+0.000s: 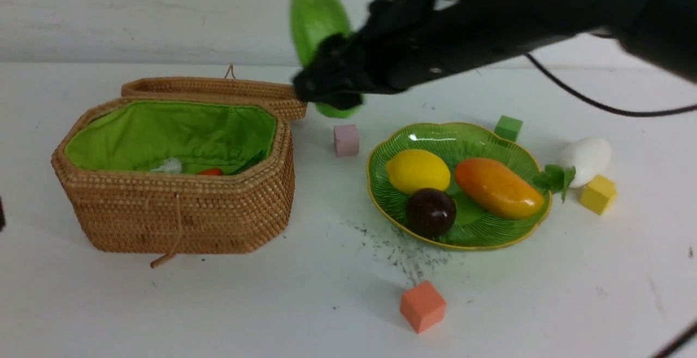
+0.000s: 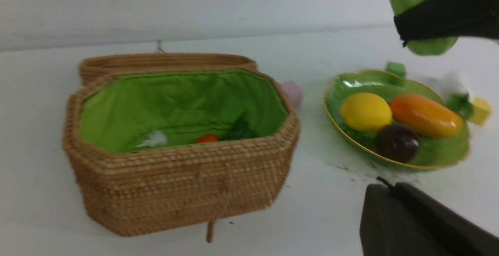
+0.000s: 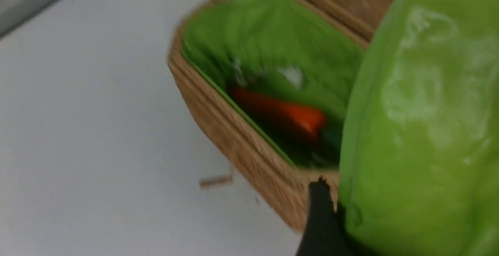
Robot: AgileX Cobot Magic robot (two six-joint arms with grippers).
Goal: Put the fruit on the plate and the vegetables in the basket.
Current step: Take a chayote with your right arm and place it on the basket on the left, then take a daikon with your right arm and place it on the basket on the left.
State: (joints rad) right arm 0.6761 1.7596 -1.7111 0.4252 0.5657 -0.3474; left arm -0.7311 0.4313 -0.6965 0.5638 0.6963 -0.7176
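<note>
My right gripper (image 1: 332, 83) is shut on the light-green cucumber (image 1: 316, 14), holding it tilted in the air by the right end of the basket's lid. The cucumber (image 3: 421, 131) fills the right wrist view beside one dark finger (image 3: 320, 213). The open wicker basket (image 1: 179, 216) holds the carrot (image 1: 210, 172). On the green plate (image 1: 435, 134) lie the lemon (image 1: 418, 170), mango (image 1: 498, 187) and mangosteen (image 1: 430, 212). The white radish (image 1: 585, 159) lies on the table right of the plate. My left gripper (image 2: 384, 188) is shut and empty, raised off to the left of the basket.
Foam cubes are scattered on the white table: pink (image 1: 346, 140) between basket and plate, green (image 1: 508, 128) behind the plate, yellow (image 1: 597, 194) by the radish, orange (image 1: 423, 306) near the front. A dark smudge (image 1: 403, 252) marks the table in front of the plate.
</note>
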